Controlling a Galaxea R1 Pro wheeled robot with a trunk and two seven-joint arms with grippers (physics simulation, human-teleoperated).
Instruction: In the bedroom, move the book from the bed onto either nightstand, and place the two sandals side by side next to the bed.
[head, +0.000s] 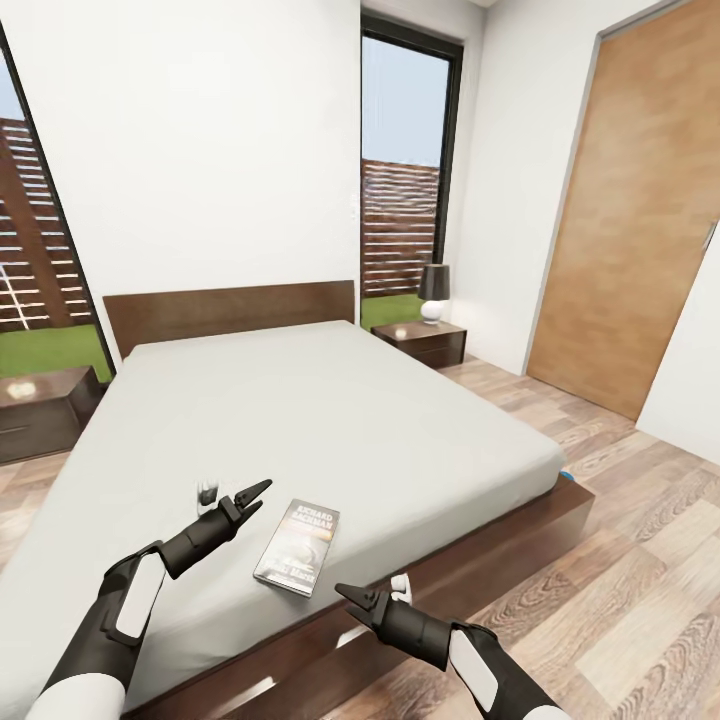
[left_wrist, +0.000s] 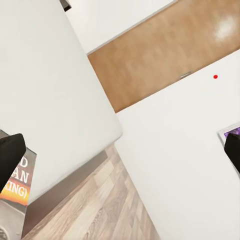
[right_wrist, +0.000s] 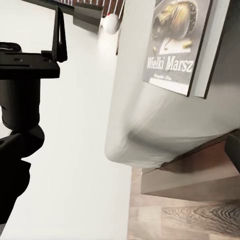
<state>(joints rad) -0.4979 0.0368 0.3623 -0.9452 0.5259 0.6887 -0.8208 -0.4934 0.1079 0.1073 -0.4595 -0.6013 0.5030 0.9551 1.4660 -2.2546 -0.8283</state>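
Head view had the large low bed with pale-grey mattress and dark-brown wooden base (head: 330, 420) filling the middle, and the thin grey-dark paperback book with white lettering and an orange band (head: 298, 547) lay flat on the mattress near the foot edge, between the two arms. Its long axis ran roughly foot-to-head of the bed, tilted slightly, title end toward the foot edge. Left gripper (head: 250, 498) hovered over the mattress just beside the book, fingers apart, not touching it. Right gripper (head: 357, 600) sat off the foot edge, near the book's lower corner, black fingers spread, holding nothing. Head view gave the two low dark-brown wooden nightstands, one at each side of the headboard (head: 40, 410) (head: 425, 342), the far one carrying a black-shaded lamp with white round base (head: 433, 292), plus the brown wooden door (head: 630, 220) and a bright blue bit (head: 566, 474) at the bed's far foot corner, too small to identify. Left wrist view caught just a strip of the book (left_wrist: 17, 180) by a black fingertip (left_wrist: 10, 155), with the mattress corner and plank floor (left_wrist: 100, 205). Right wrist view showed the cover art and "Wielki Marsz" lettering on the book (right_wrist: 177, 45), which overhung nothing, close to the mattress edge.
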